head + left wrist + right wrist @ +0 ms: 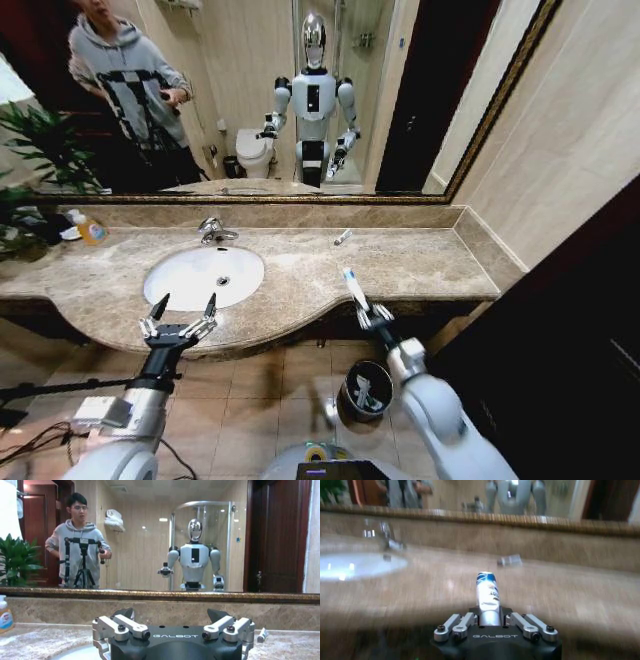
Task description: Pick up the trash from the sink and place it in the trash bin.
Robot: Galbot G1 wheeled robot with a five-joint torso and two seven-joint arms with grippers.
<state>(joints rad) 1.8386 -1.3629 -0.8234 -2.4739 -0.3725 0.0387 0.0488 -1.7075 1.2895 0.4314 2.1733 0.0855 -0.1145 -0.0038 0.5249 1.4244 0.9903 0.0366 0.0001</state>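
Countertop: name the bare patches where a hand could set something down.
Bare marble countertop runs right of the sink to the side wall, holding one small tube. Bottles crowd the left rear corner. The right gripper holds a blue-labelled tube at the front edge.

a bathroom: marble vanity with sink (200,275), faucet (213,232) at 12 o'clock, wall mirror (250,100) reflecting toilet (254,152).

A wide framed mirror (250,100) is being backed by beige tiled walls (570,130); brown floor tiles (270,390) are being lit softly.
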